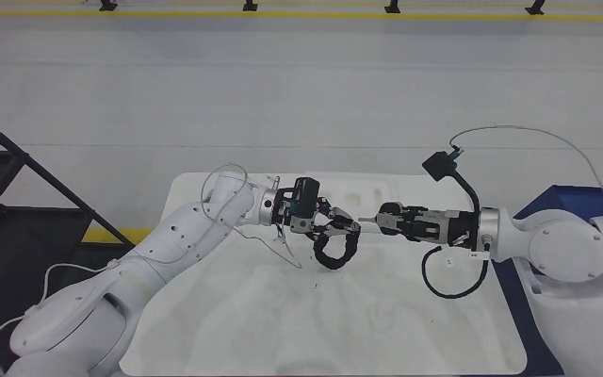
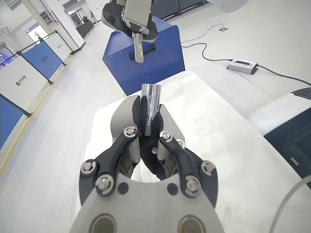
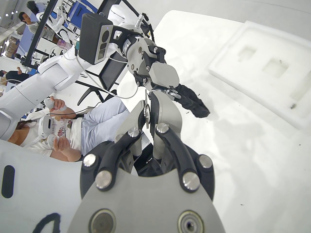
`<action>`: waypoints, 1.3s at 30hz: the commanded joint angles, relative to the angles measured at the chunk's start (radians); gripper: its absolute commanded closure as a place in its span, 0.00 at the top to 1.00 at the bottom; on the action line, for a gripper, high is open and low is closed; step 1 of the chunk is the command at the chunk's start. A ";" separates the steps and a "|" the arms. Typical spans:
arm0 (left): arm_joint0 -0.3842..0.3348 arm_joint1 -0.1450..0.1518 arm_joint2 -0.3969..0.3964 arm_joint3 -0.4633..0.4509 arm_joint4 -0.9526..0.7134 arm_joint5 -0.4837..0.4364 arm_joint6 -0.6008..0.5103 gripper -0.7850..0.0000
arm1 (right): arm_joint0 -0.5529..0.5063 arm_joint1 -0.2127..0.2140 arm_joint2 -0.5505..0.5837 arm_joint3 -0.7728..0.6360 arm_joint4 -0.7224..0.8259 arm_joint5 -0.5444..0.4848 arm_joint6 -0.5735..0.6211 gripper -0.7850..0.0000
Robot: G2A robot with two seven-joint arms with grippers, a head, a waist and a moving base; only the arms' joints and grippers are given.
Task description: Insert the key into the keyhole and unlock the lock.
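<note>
Top view: both arms meet over the middle of the table (image 1: pixel 283 320). The left gripper (image 1: pixel 322 222) comes in from 9 o'clock and the right gripper (image 1: pixel 384 222) from 3 o'clock, the two facing each other, near but apart.

Left wrist view: the left fingers (image 2: pixel 122 117) are pressed together on the lock (image 2: pixel 151 103), a chrome cylinder whose free end sticks out past the fingertips. Its black cable (image 1: pixel 335 251) hangs in a loop toward 6 o'clock in the top view.

Right wrist view: the right fingers (image 3: pixel 167 112) pinch the head of the key (image 3: pixel 146 112), with the blade running out ahead toward the left gripper.

Key position: the key is in the air at 3 o'clock of the lock, tip aimed at the cylinder's free end. The left wrist view shows a clear gap between the tip and the end face, so it is not yet inserted. The keyhole cannot be made out, because the end face is seen edge-on.

Step in hand (judgement): lining up before insertion. Both grasps look set, and the turn has not begun.

Next move (judgement):
- The blade looks slightly off the cylinder's axis, so it needs to come square and centred on the end face before going in.
- The blade's flat has to match the slot, which cannot be checked from these frames.
- The approach should then be straight along the axis while the left gripper keeps the lock steady.
- The turn should come only once the blade is fully seated.

Other: a white foam tray (image 1: pixel 377 188) lies on the table at 12 o'clock of the grippers.
</note>
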State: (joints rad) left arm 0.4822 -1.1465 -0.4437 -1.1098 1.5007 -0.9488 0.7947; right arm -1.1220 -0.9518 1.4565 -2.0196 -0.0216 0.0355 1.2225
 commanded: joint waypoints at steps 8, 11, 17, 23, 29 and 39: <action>0.045 -0.009 -0.035 0.024 -0.062 0.061 -0.063 0.00 | 0.003 0.015 -0.030 -0.120 -0.198 0.131 0.039 0.00; 0.056 -0.013 -0.043 0.021 -0.052 0.095 -0.052 0.00 | 0.014 0.017 -0.056 -0.166 -0.260 0.192 0.045 0.00; 0.065 -0.021 -0.048 0.016 -0.009 0.122 -0.035 0.00 | 0.041 0.022 -0.106 -0.243 -0.397 0.306 0.070 0.00; 0.071 -0.028 -0.056 0.015 0.030 0.153 -0.019 0.00 | 0.059 0.026 -0.135 -0.268 -0.473 0.380 0.099 0.00; 0.076 -0.039 -0.062 0.013 0.041 0.157 -0.012 0.00 | 0.075 0.025 -0.174 -0.267 -0.508 0.411 0.098 0.00; 0.077 -0.055 -0.072 0.023 0.043 0.129 -0.012 0.00 | 0.098 0.023 -0.205 -0.254 -0.515 0.425 0.094 0.00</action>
State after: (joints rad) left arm 0.5591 -1.2003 -0.5147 -1.0870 1.5426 -0.8161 0.7828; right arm -1.0246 -0.9284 1.2523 -2.2743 -0.5358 0.4607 1.3162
